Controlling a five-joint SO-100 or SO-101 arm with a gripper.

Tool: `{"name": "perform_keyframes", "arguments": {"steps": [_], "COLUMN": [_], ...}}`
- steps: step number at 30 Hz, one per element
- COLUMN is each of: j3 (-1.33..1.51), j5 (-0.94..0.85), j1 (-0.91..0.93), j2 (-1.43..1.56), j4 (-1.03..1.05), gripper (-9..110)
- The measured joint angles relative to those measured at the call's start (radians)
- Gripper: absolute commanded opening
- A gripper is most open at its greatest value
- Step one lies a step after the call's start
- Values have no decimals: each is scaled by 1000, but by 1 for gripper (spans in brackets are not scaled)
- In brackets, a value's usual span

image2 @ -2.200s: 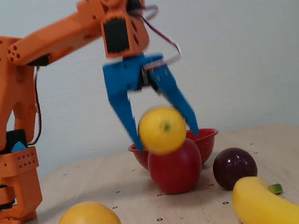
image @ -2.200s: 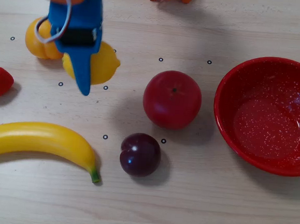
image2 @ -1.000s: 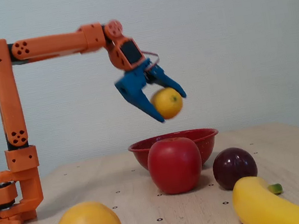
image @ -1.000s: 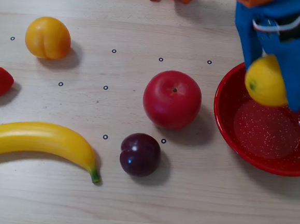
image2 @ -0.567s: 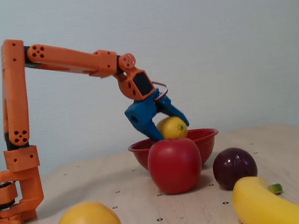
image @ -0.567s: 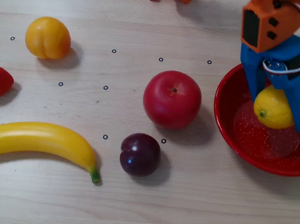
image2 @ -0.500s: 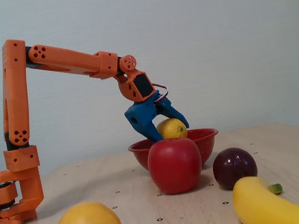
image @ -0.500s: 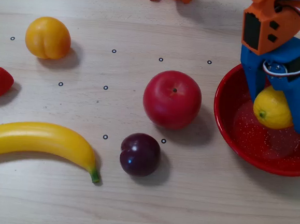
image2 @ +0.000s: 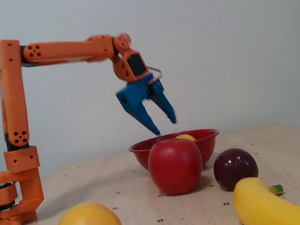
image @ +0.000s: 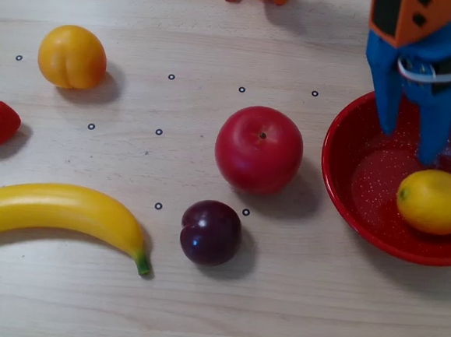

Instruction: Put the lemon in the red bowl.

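In the overhead view the small bright-yellow oval lemon (image: 435, 201) lies inside the glossy white-speckled red bowl (image: 342, 178), at its 4 o'clock side; beyond, at 12 o'clock, the blue two-finger gripper (image: 407, 144) hangs above the bowl, jaws apart and empty; the orange arm (image2: 66, 50) reaches out level.

The overhead view looks straight down at the wooden table (image: 292, 314) from close above. The fixed view sits low at the table's edge, facing the arm's base (image2: 8, 209) at its 9 o'clock. Both share the red apple (image: 259, 149) (image2: 175, 165), red bowl (image: 348, 198) (image2: 202, 138), and plum (image: 211, 232) (image2: 235, 168).
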Motion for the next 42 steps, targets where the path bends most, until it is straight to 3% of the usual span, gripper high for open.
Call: {"name": "perform_keyframes", "arguments": {"steps": [5,12,19,33,42], "j3": [35,313,667,1413,1680], "j5": [0,0,-5,9,12], "j1": [-101,-296,-462,-555,-558], "j2": [225,495,824,1401,1624], "j4": [43,38,-107,-370,-531], "gripper": [0,0,0,0,0]}}
